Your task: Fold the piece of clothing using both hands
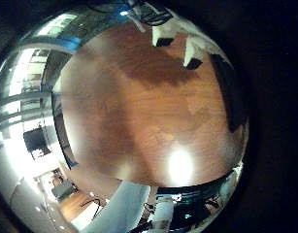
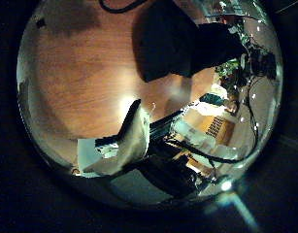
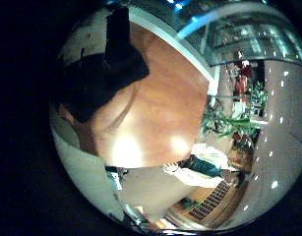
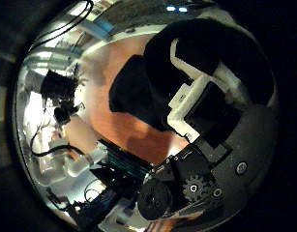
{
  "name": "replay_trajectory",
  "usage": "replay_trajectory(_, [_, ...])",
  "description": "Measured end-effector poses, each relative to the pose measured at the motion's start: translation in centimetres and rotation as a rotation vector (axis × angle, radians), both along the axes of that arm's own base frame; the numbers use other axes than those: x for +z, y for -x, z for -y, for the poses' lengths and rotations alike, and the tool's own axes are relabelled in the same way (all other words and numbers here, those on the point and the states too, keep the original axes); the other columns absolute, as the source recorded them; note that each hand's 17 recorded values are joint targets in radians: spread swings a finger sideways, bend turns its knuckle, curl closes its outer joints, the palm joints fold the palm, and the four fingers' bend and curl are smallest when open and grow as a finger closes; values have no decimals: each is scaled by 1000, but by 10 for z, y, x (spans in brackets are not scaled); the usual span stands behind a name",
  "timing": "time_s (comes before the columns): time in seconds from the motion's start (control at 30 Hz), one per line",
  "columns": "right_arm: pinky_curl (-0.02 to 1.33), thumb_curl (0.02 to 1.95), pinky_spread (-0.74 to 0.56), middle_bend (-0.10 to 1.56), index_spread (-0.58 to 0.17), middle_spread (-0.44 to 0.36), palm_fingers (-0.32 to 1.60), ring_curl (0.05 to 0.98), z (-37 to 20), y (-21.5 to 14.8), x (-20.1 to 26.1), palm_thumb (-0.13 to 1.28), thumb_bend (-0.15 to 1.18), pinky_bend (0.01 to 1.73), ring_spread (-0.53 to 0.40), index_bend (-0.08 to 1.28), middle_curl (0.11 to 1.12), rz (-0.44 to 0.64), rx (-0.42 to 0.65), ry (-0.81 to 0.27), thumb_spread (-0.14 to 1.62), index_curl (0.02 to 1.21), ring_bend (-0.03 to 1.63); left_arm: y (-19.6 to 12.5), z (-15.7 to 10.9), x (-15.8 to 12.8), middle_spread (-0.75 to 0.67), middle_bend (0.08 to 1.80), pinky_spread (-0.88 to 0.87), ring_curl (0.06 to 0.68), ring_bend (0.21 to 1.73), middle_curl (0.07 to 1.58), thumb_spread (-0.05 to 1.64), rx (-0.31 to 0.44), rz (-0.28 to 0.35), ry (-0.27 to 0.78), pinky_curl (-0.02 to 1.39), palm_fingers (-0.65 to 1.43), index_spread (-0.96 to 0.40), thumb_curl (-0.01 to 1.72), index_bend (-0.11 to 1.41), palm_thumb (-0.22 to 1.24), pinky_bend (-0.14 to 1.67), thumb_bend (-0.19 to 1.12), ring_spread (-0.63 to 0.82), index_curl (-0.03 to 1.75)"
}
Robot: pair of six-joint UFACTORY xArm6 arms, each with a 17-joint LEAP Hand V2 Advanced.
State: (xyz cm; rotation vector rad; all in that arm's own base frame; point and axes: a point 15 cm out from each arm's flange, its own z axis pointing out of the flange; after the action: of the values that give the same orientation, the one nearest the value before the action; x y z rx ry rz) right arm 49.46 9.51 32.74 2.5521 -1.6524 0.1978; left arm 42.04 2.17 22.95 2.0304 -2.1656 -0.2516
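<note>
There is one piece of clothing, a dark, soft cloth garment [image 3: 101, 69], and it lies on the single smooth wooden table [image 3: 165, 113]. No fingers touch it in any view. In the right little finger side palm view it is a wide, rumpled mass with one narrow part reaching toward the table's far edge. Whether that part is a sleeve or a leg cannot be made out.

The left thumb side palm view shows the garment [image 2: 173, 44] as a dark block on the wood, well apart from that palm and partly cut off at the view's rim. The left little finger side palm view shows mostly bare table [image 1: 139, 116], with part of the cloth at its right edge.

The left hand [image 2: 129, 141] hangs over bare wood. The one finger seen beside the thumb-side camera is stretched out, its fingertips [image 1: 163, 37] stand clear of the table, and it holds nothing.

The right hand [image 4: 201, 92] is over the garment [image 4: 138, 87], with its blocky fingers and geared body filling much of the thumb-side view and hiding part of the cloth. It seems to grasp nothing, but whether its fingers are straight or bent cannot be told.
</note>
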Motion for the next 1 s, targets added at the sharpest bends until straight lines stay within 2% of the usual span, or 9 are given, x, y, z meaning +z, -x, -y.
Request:
replay_trajectory(0.1, [883, 568, -223, 1230, -369, -174, 974, 748, -39, -16, -26, 948, -14, 1295, -232, 917, 887, -25, 39, 7, 1277, 1003, 1376, 15, -11, 0, 184, 176, 297, 226, 667, 313, 1303, 21, -7, 2, 369, 206, -33, 270, 199, 296, 332, -10, 233, 428])
replay_trajectory(0.17, [866, 549, -245, 1202, -373, -174, 949, 738, -63, -32, -45, 897, -27, 1276, -231, 841, 870, -40, 58, 9, 1291, 990, 1370, 22, -13, 0, 184, 177, 297, 226, 665, 313, 1302, 25, -8, 3, 367, 211, -34, 270, 199, 297, 328, -11, 233, 430])
replay_trajectory(0.27, [822, 515, -332, 1067, -385, -190, 738, 712, -94, -46, -75, 826, -26, 1278, -243, 562, 818, -69, 84, 19, 1311, 933, 1383, 35, -20, 1, 184, 176, 292, 223, 659, 311, 1299, 33, -11, 1, 364, 219, -35, 273, 199, 304, 320, -11, 229, 436])
replay_trajectory(0.33, [802, 494, -400, 900, -389, -200, 445, 696, -108, -43, -85, 786, -25, 1340, -273, 284, 768, -78, 101, 20, 1324, 849, 1408, 43, -23, 3, 183, 175, 286, 223, 660, 309, 1298, 40, -9, 2, 363, 224, -35, 274, 202, 305, 315, -12, 227, 440])
replay_trajectory(0.37, [797, 485, -400, 806, -394, -193, 273, 685, -110, -42, -85, 771, -24, 1346, -267, 213, 738, -81, 100, 14, 1328, 809, 1371, 48, -24, 3, 184, 176, 285, 223, 659, 310, 1298, 41, -9, 2, 362, 225, -35, 274, 203, 306, 314, -12, 227, 440])
replay_trajectory(0.4, [780, 476, -339, 742, -404, -182, 112, 665, -112, -41, -85, 753, -25, 1252, -260, 204, 708, -83, 98, 4, 1335, 774, 1318, 53, -25, 3, 184, 175, 282, 222, 655, 309, 1298, 42, -11, 3, 362, 230, -36, 275, 206, 306, 312, -12, 226, 444])
replay_trajectory(0.57, [694, 440, -78, 536, -421, -150, -55, 540, -108, -40, -43, 686, -24, 1092, -196, 187, 576, -51, 55, -115, 1346, 627, 1102, 63, -21, 6, 175, 176, 280, 219, 648, 310, 1292, 37, -2, 7, 361, 246, -44, 274, 208, 307, 306, -11, 219, 451])
replay_trajectory(0.77, [608, 406, 200, 407, -414, -130, -17, 447, -88, -25, 13, 627, -16, 979, -106, 169, 483, -4, 58, -208, 1345, 517, 941, 59, -2, 16, 172, 176, 281, 216, 646, 309, 1288, 15, 14, 9, 357, 255, -51, 274, 204, 315, 300, -11, 218, 458])
replay_trajectory(1.0, [509, 386, 349, 397, -415, -145, 105, 381, -33, 26, 49, 628, -9, 808, -65, 232, 440, -3, -1, -229, 1344, 474, 833, 62, 35, 48, 172, 177, 280, 214, 642, 308, 1284, -15, 23, -3, 356, 262, -53, 276, 200, 319, 296, -13, 218, 465])
